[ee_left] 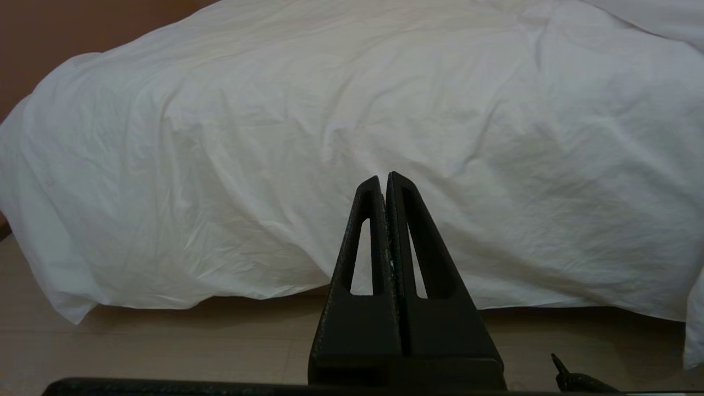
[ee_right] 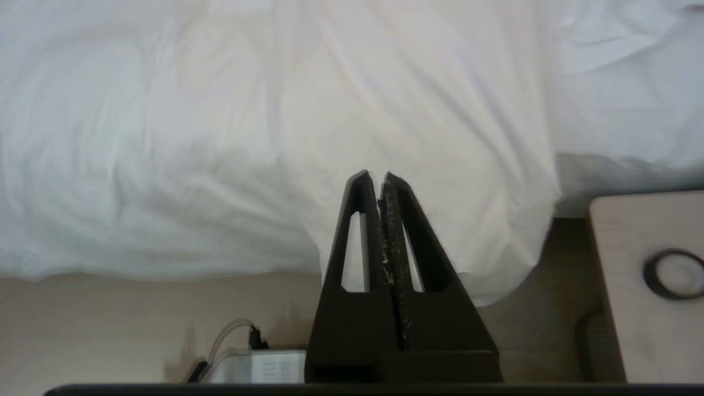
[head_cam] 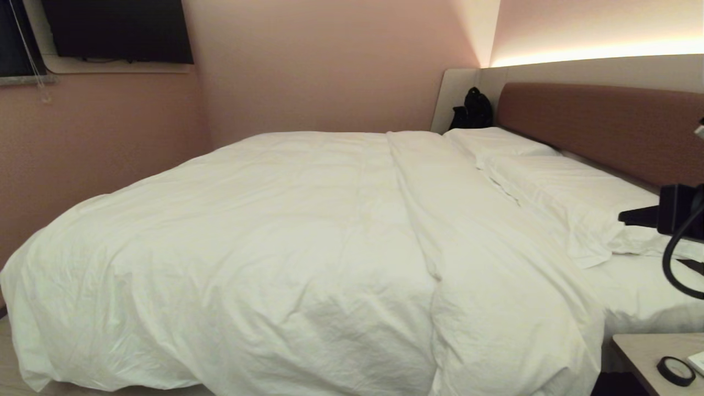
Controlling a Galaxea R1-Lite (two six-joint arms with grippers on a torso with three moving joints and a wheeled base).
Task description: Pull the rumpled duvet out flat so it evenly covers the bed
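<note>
Indoors, between pink walls [head_cam: 324,66], the duvet [head_cam: 286,247] lies spread over the bed [head_cam: 599,124], draping its near edge toward the floor [ee_left: 154,341]. Pillows [head_cam: 550,181] rest far right; a bedside surface [head_cam: 641,346] holds a black ring [head_cam: 676,370]. Both grippers, left [ee_left: 383,179] and right [ee_right: 375,177], hang with fingers pressed together, empty.

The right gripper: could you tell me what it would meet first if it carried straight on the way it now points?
Most likely the duvet hanging over the bed's side; the shut right gripper points straight at it, though depth is unclear.
</note>
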